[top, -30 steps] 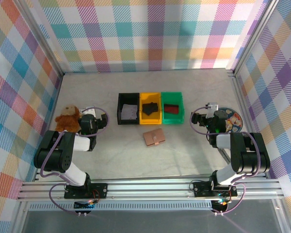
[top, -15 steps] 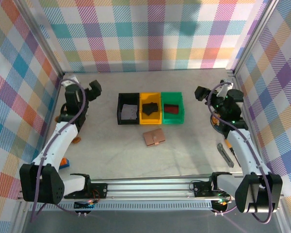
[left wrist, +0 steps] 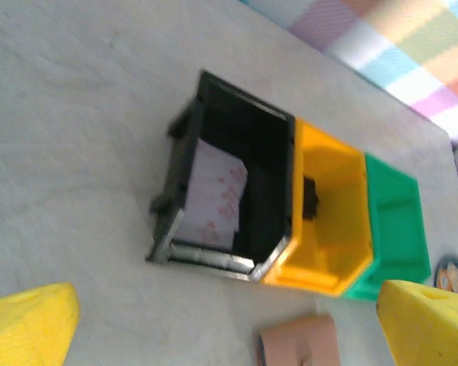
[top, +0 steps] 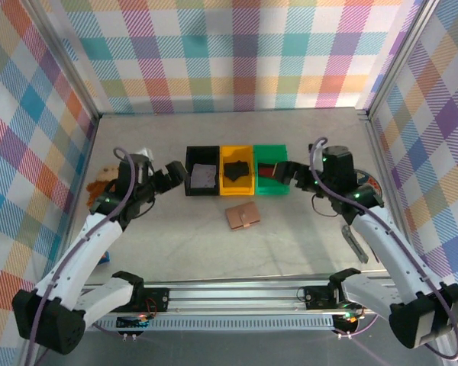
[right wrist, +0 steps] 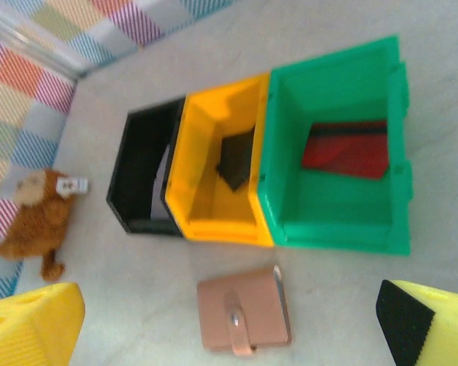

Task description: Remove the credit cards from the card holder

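Across the middle of the tabletop (top: 175, 252) runs a row of bins (top: 237, 190), probably there for sorting. Just toward the front edge lies the card holder (top: 243, 217), flat and closed with its strap across, so it likely needs opening first. The left gripper (top: 174, 174) and right gripper (top: 283, 171) flank the bins, fingers spread wide and empty, seemingly poised for a two-handed grasp.

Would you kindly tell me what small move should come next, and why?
Probably bring the right pincer down toward the card holder: it lies closed on the table, strap across its cover, and that pincer hangs open near the green bin.
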Robot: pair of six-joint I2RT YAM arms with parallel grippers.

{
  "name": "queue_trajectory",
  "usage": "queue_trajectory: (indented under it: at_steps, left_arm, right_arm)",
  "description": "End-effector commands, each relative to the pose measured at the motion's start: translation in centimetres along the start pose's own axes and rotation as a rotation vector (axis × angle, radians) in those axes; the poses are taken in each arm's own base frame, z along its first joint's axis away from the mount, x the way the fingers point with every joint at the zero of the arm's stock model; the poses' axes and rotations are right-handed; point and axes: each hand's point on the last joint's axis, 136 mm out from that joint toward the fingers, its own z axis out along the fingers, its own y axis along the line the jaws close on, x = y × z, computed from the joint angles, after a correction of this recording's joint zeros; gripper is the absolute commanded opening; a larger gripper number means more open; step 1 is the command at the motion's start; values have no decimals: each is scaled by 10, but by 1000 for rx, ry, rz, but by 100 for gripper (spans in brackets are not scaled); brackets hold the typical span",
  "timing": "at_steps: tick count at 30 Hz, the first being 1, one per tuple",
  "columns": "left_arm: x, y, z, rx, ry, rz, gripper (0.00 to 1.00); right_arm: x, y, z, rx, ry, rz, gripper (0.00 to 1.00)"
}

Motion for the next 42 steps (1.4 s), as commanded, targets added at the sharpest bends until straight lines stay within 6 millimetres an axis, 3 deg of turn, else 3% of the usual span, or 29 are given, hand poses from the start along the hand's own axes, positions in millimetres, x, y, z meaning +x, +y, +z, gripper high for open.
queue_trajectory:
  at_steps: [1, 8, 17, 29, 35, 42]
  left_arm:
    - [35, 23, -8, -85, 62, 4, 100]
    - [83, 35, -5, -140, 177, 58, 100]
    - [118, 39, 0, -175, 236, 139, 100]
    - [149, 38, 9, -157, 310, 150, 100]
    - [158, 32, 12, -123, 326, 158, 100]
    - [167, 26, 17, -60, 335, 177, 100]
  right_arm:
    - [27, -10, -3, 146, 62, -45, 99]
    - [76, 17, 5, 175, 178, -141, 99]
    - [119, 46, 23, 204, 279, -271, 99]
    - [150, 56, 44, 189, 389, -310, 99]
    - [162, 54, 56, 206, 443, -328, 84]
    - [168, 51, 70, 242, 474, -348, 76]
